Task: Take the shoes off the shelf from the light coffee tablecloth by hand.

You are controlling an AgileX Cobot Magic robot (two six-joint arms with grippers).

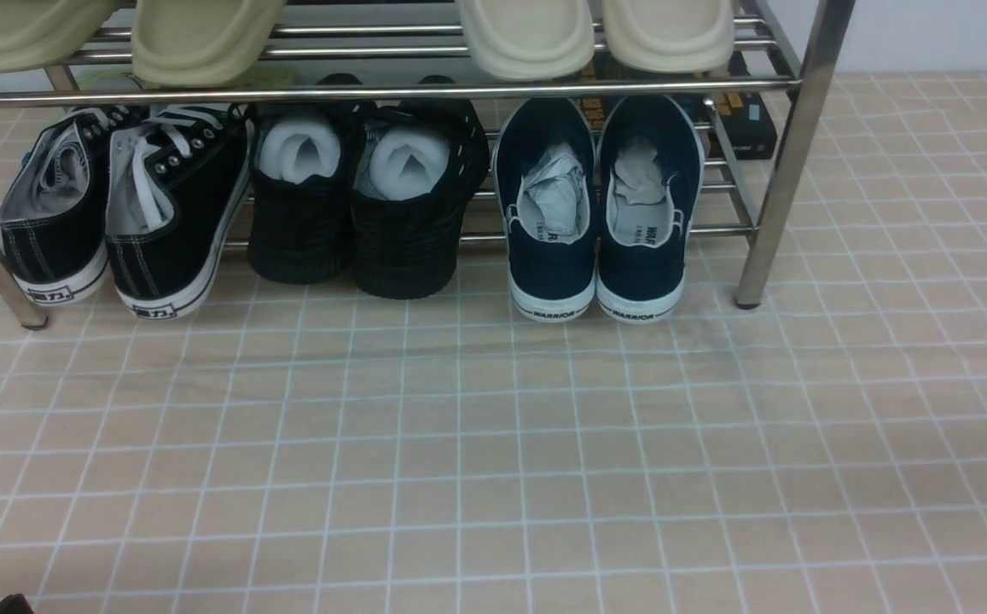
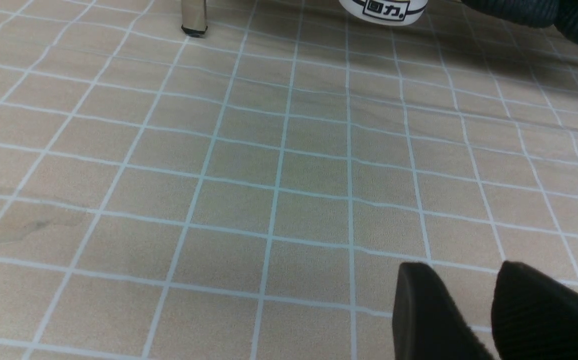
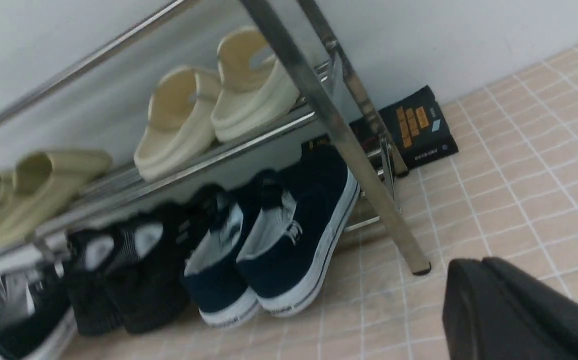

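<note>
Honestly just the approach step, navy canvas white-soled slip-ons [image 1: 595,213] sit untouched at the right end of the shiny steel-tube shelf [image 1: 792,170], right gripper [image 3: 468,285] closed on nothing, left gripper [image 2: 468,282] parted and empty, so next: open up, reach a heel

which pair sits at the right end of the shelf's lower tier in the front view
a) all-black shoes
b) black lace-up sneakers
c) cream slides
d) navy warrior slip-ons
d: the navy slip-ons marked WARRIOR stand beside the right front post of the shelf, with the all-black shoes in the middle and the black lace-up sneakers at the left end.
</note>
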